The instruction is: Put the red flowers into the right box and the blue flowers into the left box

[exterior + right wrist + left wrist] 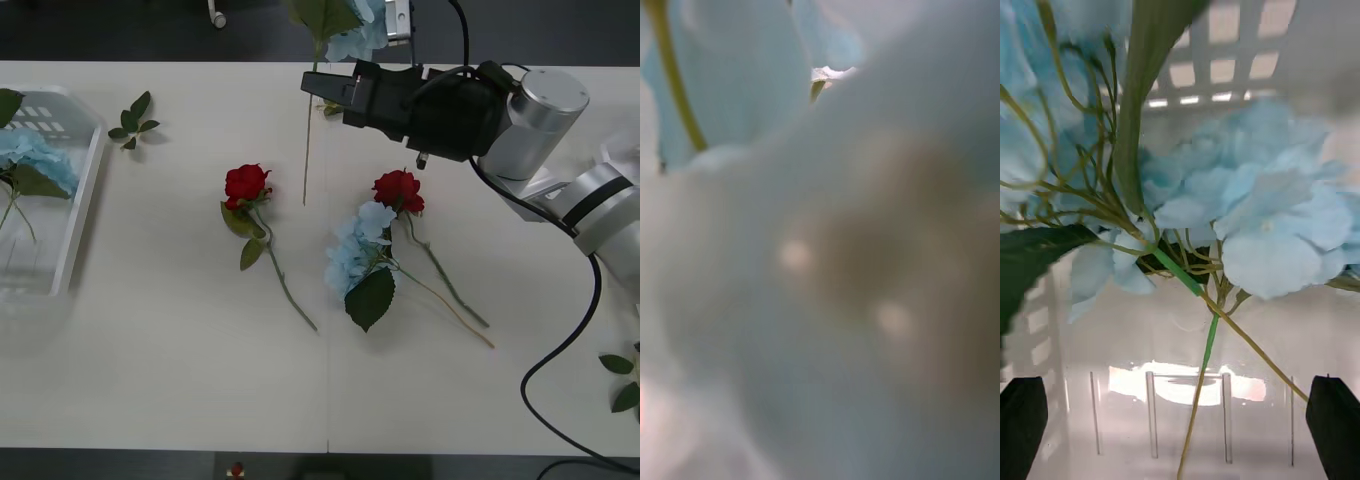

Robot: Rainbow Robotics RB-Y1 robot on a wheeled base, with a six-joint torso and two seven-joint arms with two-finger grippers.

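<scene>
My right gripper (396,24) is raised over the table's far edge, shut on a blue flower (352,30) whose thin stem hangs down toward the table. In the right wrist view pale blue petals (820,247) press against the camera. Two red flowers (246,183) (398,189) lie mid-table, with another blue flower (358,245) beside the right one. The left box (78,215) stands at the left edge with blue flowers (35,160) in it. My left gripper (1180,420) hangs open over those blue flowers (1270,217) inside the slotted box (1225,67). The right box is partly in view at the right edge, behind my right arm.
A loose green leaf sprig (133,118) lies just right of the left box, and another (625,380) at the table's right edge. My right arm (540,140) and its black cable (560,350) stretch over the table's right side.
</scene>
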